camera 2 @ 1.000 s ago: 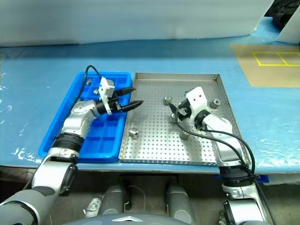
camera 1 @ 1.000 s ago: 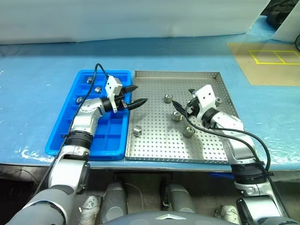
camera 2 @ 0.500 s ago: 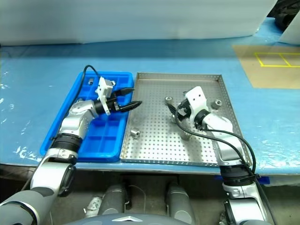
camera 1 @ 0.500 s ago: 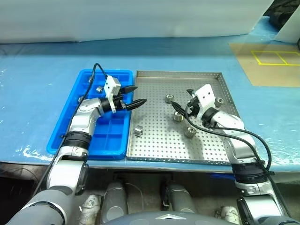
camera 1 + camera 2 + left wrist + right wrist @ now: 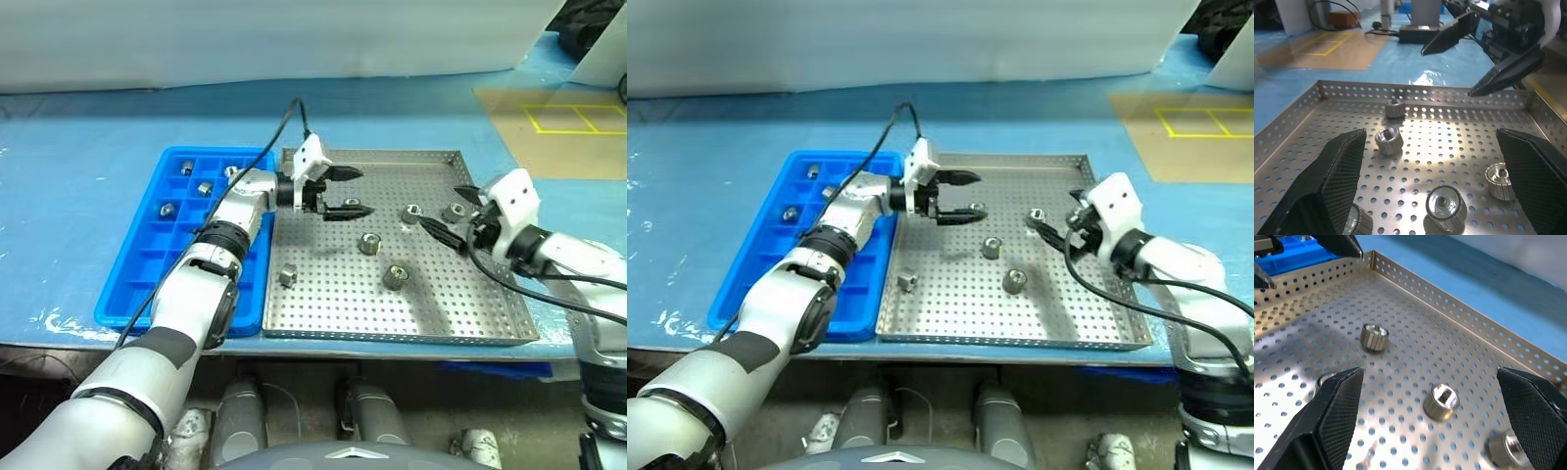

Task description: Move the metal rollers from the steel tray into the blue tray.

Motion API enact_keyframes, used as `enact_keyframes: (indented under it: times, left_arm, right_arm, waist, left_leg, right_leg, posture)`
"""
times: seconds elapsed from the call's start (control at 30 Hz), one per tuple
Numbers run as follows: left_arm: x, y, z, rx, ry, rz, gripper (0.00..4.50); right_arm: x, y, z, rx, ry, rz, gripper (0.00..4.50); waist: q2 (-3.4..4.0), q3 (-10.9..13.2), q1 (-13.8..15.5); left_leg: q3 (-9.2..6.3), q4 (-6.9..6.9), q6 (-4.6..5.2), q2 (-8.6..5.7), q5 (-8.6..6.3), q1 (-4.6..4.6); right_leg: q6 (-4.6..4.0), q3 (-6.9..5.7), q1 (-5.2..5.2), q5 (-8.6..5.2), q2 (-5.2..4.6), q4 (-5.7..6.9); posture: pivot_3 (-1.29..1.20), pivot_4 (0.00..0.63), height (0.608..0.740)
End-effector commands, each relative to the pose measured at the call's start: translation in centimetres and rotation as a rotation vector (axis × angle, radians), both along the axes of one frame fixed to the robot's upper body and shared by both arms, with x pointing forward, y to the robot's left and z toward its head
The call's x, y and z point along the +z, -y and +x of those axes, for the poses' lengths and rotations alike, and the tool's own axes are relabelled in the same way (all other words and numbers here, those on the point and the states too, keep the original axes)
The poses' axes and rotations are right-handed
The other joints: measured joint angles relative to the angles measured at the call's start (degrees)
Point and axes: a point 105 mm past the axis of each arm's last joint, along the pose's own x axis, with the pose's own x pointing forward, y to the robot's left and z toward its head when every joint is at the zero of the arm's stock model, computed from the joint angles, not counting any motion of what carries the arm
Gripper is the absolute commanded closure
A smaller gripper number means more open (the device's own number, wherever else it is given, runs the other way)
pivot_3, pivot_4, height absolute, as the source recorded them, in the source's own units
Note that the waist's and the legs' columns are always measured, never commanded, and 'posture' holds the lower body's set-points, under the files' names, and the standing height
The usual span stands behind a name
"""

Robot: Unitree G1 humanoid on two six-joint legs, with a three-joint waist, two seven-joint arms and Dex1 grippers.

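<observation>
Rollers (image 5: 205,187) sit in the blue tray (image 5: 147,284) on the bench (image 5: 78,176). Over the steel tray (image 5: 323,294) my left hand (image 5: 345,192) hovers wide open, holding nothing (other rollers (image 5: 368,243) lie below). My right hand (image 5: 453,210) hangs open and empty too.

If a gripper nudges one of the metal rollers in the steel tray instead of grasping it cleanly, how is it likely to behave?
The metal rollers stand on end, so one would probably slide rather than roll. Tipped over, the round body could roll across the steel tray, though its raised rim should stop it. The shiny metal looks slippery.
</observation>
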Motion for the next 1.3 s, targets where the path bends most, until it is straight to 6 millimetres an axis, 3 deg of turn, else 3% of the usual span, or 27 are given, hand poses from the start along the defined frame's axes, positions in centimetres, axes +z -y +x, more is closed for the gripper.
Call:
enact_keyframes:
  times: [0.03,0.27,0.43,0.57,0.97,1.3]
  left_arm:
    - [-0.2,1.6,-0.2,-0.022,0.075,0.077,0.00]
    - [-2.5,4.3,-0.9,-0.016,0.080,0.186,0.00]
    - [-3.9,4.4,-0.3,0.073,0.049,0.212,0.00]
    - [-4.0,4.5,0.6,0.169,0.026,0.200,0.00]
    - [-6.6,3.2,-0.4,0.087,-0.035,0.335,0.00]
    - [-8.0,1.8,0.8,0.216,-0.039,0.380,0.00]
  right_arm:
    - [1.3,0.3,-1.1,-0.036,0.058,-0.008,0.03]
    - [-0.5,-0.9,-2.8,-0.100,0.042,0.023,0.03]
    - [-0.4,-0.1,-3.1,-0.173,0.065,0.030,0.03]
    - [-0.5,0.4,-3.3,-0.204,0.072,0.027,0.03]
    - [-0.9,0.7,-3.1,-0.236,0.075,0.008,0.03]
    - [-0.8,1.0,-2.6,-0.252,0.090,-0.004,0.03]
  waist:
    - [0.00,0.0,-0.2]
    - [0.02,0.0,-1.7]
    - [0.04,0.0,-3.1]
    - [0.06,0.0,-3.8]
    - [0.09,-0.1,-4.8]
    - [0.10,-0.1,-4.8]
  left_leg:
    - [0.00,0.01,0.01,0.00,0.00,0.01]
    - [0.00,0.21,0.09,0.04,-0.08,-0.04]
    - [0.01,0.24,-0.03,0.01,-0.17,-0.03]
    - [0.01,0.23,0.03,-0.03,-0.20,-0.07]
    - [0.01,0.17,0.42,-0.02,-0.23,-0.24]
    - [0.01,0.19,0.43,0.01,-0.24,-0.18]
  right_leg:
    - [0.00,0.00,0.02,0.00,-0.01,-0.03]
    - [0.15,0.04,0.10,0.08,-0.12,-0.13]
    - [0.17,0.04,0.12,0.09,-0.11,-0.15]
    - [0.17,0.04,0.13,0.09,-0.10,-0.27]
    - [0.26,0.02,0.16,0.15,-0.12,-0.68]
    - [0.26,0.01,0.26,0.15,-0.16,-0.68]
  posture:
    - [-0.51,0.150,0.740]
    - [-0.61,0.150,0.740]
    - [-0.65,0.150,0.740]
    - [-0.66,0.150,0.740]
    - [-0.66,0.150,0.740]
    - [-0.65,0.150,0.740]
